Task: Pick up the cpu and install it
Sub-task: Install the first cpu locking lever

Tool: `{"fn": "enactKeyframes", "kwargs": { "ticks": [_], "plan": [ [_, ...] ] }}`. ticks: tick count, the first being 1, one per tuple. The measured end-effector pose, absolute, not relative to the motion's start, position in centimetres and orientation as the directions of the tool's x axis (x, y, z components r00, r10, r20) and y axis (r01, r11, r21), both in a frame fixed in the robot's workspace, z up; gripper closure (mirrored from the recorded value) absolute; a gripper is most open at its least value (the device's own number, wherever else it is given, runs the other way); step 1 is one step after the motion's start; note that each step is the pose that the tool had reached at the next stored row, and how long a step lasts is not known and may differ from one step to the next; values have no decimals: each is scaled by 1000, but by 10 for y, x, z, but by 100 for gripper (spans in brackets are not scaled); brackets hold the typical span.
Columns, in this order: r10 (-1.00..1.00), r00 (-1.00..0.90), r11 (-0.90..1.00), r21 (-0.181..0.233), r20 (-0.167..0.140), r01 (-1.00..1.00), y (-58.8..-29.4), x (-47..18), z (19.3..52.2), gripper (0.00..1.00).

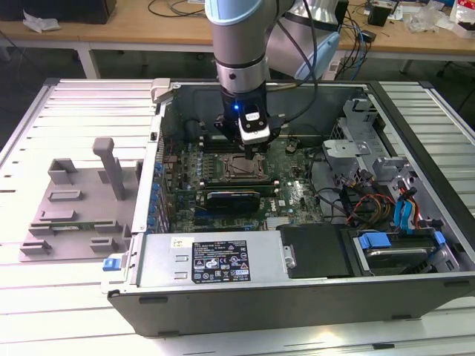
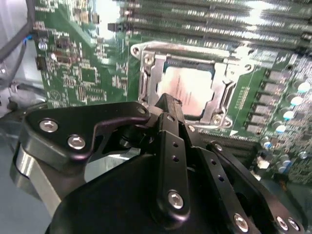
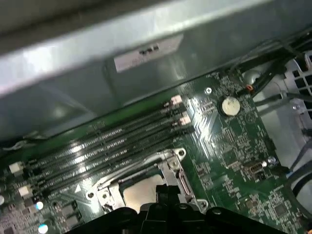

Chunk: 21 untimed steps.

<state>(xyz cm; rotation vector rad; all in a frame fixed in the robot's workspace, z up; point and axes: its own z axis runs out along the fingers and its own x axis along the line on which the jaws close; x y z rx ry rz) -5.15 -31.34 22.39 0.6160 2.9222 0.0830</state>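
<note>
Over the socket frame (image 2: 187,87), you see:
Gripper (image 2: 165,101): fingers drawn together, holding nothing, tip at the chip's near edge.
Cpu (image 2: 187,90): seated inside the frame, where installation needs it.
Memory slots (image 3: 122,141): beyond the frame.

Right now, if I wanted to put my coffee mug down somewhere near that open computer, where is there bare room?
The ribbed white table has bare strips behind the grey holder, at the exterior view's left, and along the near edge in front of the computer case. Inside the case it is crowded: green circuit board, cables, and the pincer just over the chip in its socket.
</note>
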Motion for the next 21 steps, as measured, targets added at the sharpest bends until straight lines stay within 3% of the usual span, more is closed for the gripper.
{"fn": "enactKeyframes", "kwargs": {
  "ticks": [3,5,14,21],
  "plan": [
    [405,-904,914,85,-138,397,-314,-52,224,89],
    [405,-911,914,61,-82,401,-314,-51,224,89],
    [273,-959,962,53,-83,269,-314,-51,222,89],
    [136,-987,991,21,-86,135,-314,-51,220,89]
  ]
}}
